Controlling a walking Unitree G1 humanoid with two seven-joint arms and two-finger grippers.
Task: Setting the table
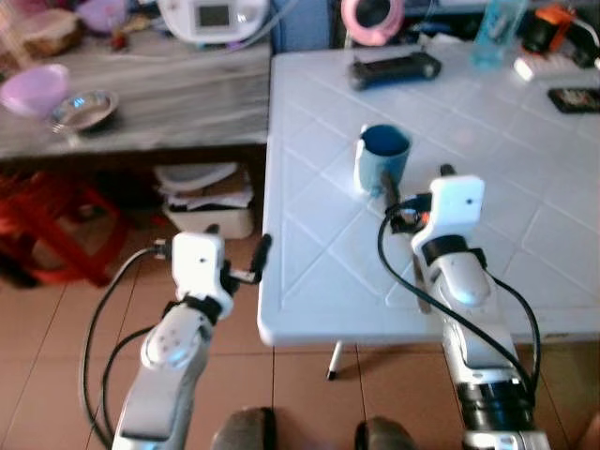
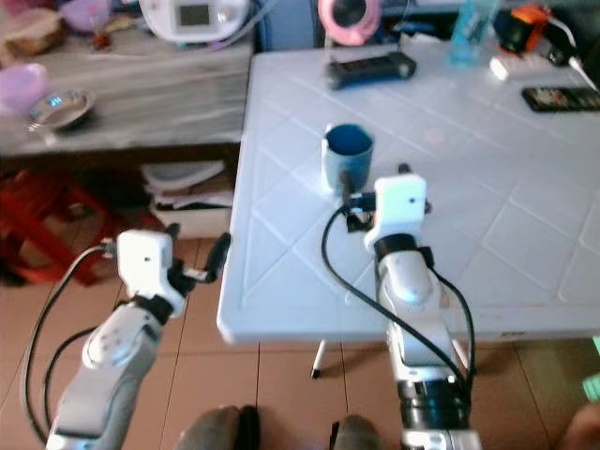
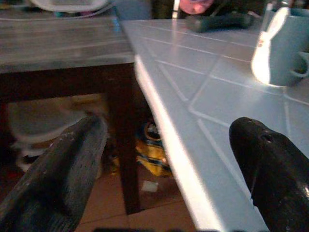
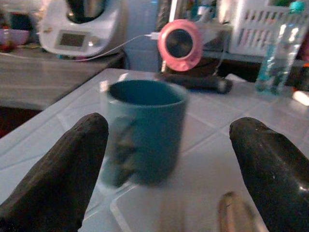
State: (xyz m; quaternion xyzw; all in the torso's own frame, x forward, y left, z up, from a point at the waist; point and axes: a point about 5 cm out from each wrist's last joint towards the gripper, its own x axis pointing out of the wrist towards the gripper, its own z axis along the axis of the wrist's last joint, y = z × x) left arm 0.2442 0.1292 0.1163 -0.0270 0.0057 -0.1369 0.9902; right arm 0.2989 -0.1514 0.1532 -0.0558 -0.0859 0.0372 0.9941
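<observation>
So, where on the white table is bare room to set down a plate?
The white table is bare along its near left corner, between the blue mug and the front edge, and over its right half beyond the right gripper. The far edge is crowded: a black controller, water bottle and remote.

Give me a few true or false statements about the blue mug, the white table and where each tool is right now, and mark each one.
1. The blue mug stands upright on the white table. True.
2. The right tool is shut on the mug. False: its fingers are open, and the mug sits just ahead of them.
3. The left tool is over the middle of the table. False: it is at the table's near left edge, fingers open.
4. A pink round object stands at the table's far side. True.
5. The mug lies on the floor. False: it is on the table.
</observation>
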